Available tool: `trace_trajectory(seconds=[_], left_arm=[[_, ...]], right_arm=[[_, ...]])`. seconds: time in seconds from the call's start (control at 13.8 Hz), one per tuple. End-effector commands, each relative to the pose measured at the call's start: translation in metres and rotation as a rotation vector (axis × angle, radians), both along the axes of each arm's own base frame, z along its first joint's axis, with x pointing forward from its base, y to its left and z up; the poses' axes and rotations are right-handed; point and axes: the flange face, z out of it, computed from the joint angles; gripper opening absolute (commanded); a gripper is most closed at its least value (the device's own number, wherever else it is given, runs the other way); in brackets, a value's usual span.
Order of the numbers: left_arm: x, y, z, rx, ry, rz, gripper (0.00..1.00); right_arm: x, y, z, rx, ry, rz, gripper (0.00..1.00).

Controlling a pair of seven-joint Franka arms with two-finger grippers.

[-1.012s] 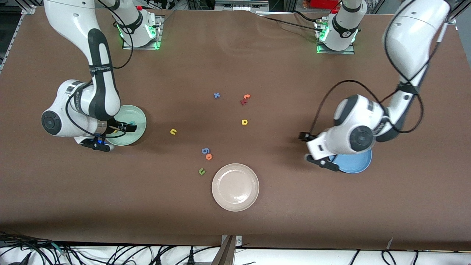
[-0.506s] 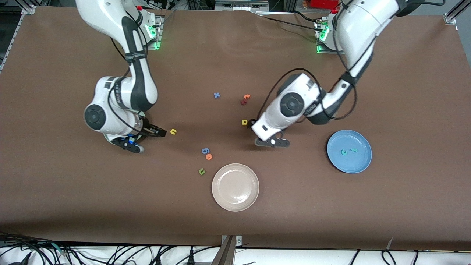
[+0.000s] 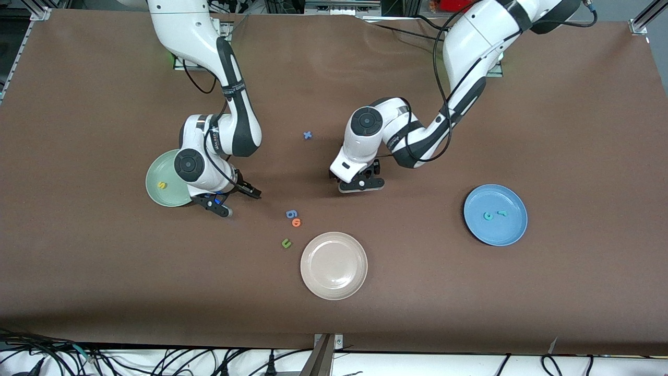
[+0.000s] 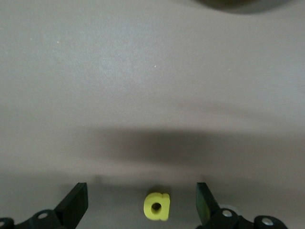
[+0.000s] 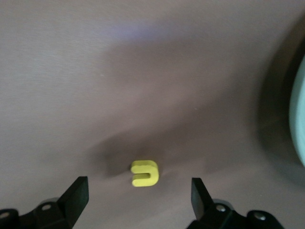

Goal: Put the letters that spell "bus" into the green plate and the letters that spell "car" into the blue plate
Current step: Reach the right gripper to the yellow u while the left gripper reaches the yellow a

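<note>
My released left hand (image 4: 142, 205) straddles the small yellow "a" (image 4: 157, 207); my released right hand (image 5: 139, 198) straddles the yellow "u" (image 5: 144, 173).

1. A brown table (image 3: 574, 313) carries everything.
2. A green plate (image 3: 156, 180) sits toward the right arm's end, a blue plate (image 3: 509, 235) toward the left arm's end, and a white plate (image 3: 334, 266) nearest the camera.
3. Loose letters lie directly on the table: blue x (image 3: 307, 135), blue g (image 3: 291, 213), orange o (image 3: 296, 222), olive u (image 3: 286, 243), yellow a (image 4: 157, 206), yellow u (image 5: 144, 172).
</note>
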Motion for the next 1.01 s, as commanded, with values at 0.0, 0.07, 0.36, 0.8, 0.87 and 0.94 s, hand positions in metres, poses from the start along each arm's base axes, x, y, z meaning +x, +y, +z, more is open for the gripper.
trace_trajectory(seconds=[0.0,0.07,0.36,0.8,0.87,0.94], left_arm=[[-0.002,-0.006,-0.006,0.008,-0.023,0.018,0.97],[-0.006,-0.010,-0.008,0.009,-0.018,0.024,0.93],[-0.017,-0.019,-0.014,0.013,-0.008,0.013,0.78],[-0.016,-0.020,-0.012,0.013,-0.007,0.015,0.47],[-0.017,-0.020,-0.013,0.014,-0.005,0.014,0.44],[-0.017,-0.020,-0.012,0.015,-0.005,0.014,0.40]], right_arm=[[-0.006,-0.013,-0.007,0.002,-0.031,-0.044,0.94],[-0.010,-0.009,-0.011,0.010,-0.036,-0.045,0.94],[-0.011,-0.007,-0.012,0.046,-0.037,-0.085,0.79],[-0.011,-0.008,-0.015,0.049,-0.038,-0.075,0.36],[-0.011,-0.008,-0.015,0.050,-0.038,-0.075,0.25],[-0.011,-0.008,-0.015,0.051,-0.038,-0.072,0.15]])
